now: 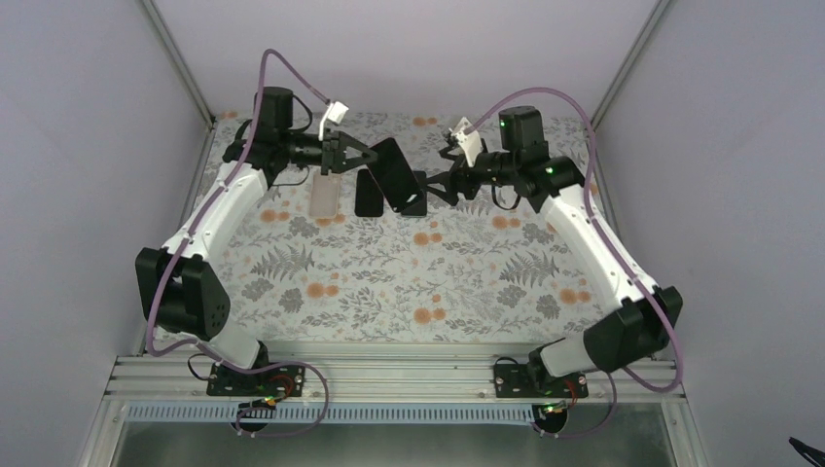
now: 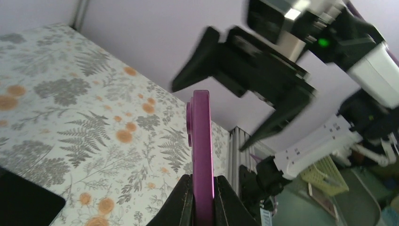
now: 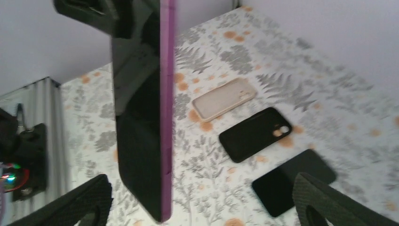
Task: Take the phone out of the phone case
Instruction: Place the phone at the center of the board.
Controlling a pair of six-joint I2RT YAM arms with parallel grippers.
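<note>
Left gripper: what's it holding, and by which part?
The purple-cased phone, pinched across its faces at one edge by the left gripper; right gripper holds nothing.

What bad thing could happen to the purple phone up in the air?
The left tool pinches the purple-cased phone by one end only, above the table, so it might slip and fall when tugged. The open right tool is very close and could knock it crooked. A drop might hit the black case lying nearby.
</note>
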